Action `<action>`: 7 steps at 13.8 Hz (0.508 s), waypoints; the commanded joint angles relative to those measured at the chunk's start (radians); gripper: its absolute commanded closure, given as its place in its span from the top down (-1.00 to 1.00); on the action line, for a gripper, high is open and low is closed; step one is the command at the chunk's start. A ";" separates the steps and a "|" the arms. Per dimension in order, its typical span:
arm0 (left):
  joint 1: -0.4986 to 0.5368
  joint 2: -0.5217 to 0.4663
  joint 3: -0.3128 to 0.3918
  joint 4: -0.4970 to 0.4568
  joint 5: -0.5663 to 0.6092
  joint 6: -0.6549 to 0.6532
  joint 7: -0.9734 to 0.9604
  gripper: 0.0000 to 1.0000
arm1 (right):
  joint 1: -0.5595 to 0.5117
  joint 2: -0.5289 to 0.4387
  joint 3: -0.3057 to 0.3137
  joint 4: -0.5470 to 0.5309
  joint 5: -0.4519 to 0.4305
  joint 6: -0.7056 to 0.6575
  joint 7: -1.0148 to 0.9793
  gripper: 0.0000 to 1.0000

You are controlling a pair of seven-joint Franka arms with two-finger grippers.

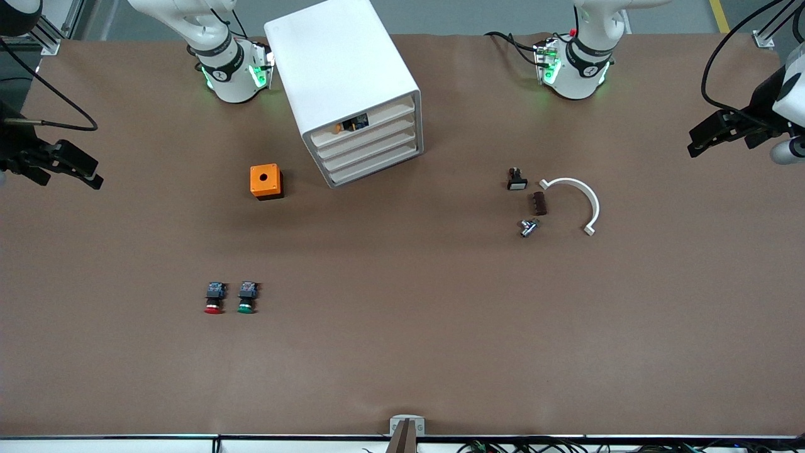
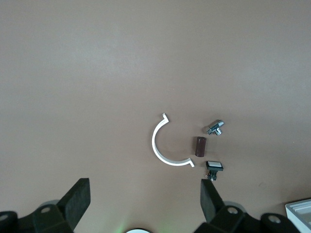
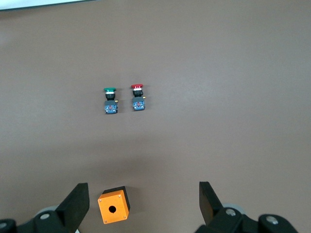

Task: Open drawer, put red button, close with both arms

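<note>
Bright, even overhead light; soft short shadows (no glare), pics sharp throughout.

A robotics lab: two white arms (image 1: 220,63) are bolted along one edge of a brown-covered desk (image 1: 402,352), aluminium framing (image 1: 53,38) and loose black cables (image 1: 503,445) ring it, and small industrial parts lie sorted on top.
</note>
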 commanded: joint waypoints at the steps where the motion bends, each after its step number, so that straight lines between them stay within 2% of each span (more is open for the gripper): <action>1: 0.004 0.009 -0.010 0.025 0.020 -0.037 0.003 0.99 | -0.024 -0.022 0.016 -0.017 -0.014 0.007 -0.011 1.00; 4: 0.009 0.012 -0.006 0.028 0.020 -0.036 0.013 0.99 | -0.024 -0.021 0.016 -0.017 -0.014 0.007 -0.011 1.00; 7: -0.008 0.088 -0.013 0.028 0.020 -0.036 0.003 0.99 | -0.024 -0.020 0.016 -0.017 -0.016 0.007 -0.011 1.00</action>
